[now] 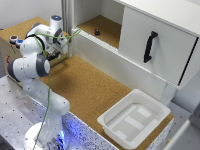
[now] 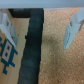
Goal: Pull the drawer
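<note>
Hand (image 1: pixel 64 46) spread open, gripping nothing, pointed down over cork surface (image 1: pixel 90 87) at exterior view's left. Drawer (image 1: pixel 157 42) well apart at upper right, black handle (image 1: pixel 150 46) upright, facing out for grasp. Approach not yet begun. White tub (image 1: pixel 134 117) nearer front.

Drawer (image 1: pixel 159 42): white flat front, black upright bar handle (image 1: pixel 149 46) at middle; sat above white tub (image 1: pixel 134 118).
</note>
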Controlling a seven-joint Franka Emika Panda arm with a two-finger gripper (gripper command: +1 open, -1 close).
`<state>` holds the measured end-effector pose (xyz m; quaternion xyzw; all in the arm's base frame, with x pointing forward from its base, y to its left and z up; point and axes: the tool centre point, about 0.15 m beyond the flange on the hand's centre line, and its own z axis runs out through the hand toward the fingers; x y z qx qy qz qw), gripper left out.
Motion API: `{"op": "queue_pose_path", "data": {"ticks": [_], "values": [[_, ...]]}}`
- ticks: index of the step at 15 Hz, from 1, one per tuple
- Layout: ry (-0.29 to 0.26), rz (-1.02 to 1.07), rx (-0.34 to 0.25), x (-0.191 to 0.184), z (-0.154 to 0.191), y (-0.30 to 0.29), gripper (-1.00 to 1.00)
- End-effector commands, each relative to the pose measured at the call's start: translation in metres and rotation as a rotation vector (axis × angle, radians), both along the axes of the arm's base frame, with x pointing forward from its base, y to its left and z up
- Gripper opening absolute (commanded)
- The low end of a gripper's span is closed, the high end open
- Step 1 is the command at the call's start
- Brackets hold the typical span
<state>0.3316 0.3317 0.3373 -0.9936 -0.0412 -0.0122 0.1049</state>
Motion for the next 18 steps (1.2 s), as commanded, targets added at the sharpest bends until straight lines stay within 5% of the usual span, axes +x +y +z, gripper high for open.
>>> {"op": "queue_pose_path", "data": {"ticks": [1, 11, 17, 18], "values": [[0.01, -0.02, 0.142, -0.003, -0.033, 0.003, 1.0], [-0.085, -0.07, 0.241, -0.013, -0.03, -0.002, 1.0], [-0.08, -0.077, 0.328, -0.012, -0.035, -0.015, 1.0], [-0.076, -0.072, 0.342, -0.009, -0.038, -0.016, -1.0]]}}
